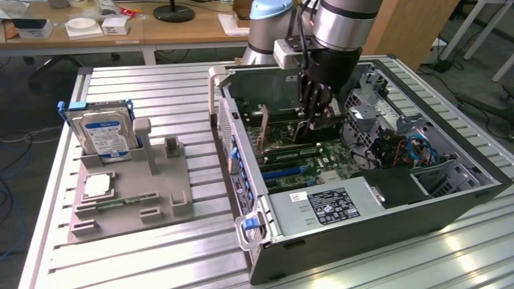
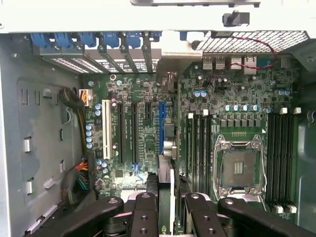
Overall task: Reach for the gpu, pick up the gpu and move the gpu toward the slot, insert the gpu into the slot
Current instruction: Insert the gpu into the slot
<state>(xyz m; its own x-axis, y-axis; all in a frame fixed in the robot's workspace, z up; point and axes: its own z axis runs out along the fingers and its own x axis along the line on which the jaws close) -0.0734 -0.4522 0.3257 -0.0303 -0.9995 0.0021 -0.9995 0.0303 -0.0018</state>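
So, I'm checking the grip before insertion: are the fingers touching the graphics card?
Touching. The wrist view shows the graphics card edge-on, clamped between the fingers on both sides.

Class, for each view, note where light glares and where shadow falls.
Exterior view: light glares off the table slats at the exterior view's right, and the computer case interior is darker under the arm. Wrist view: the case rim is washed out white; the black pincer, shut on the gpu, is dark.
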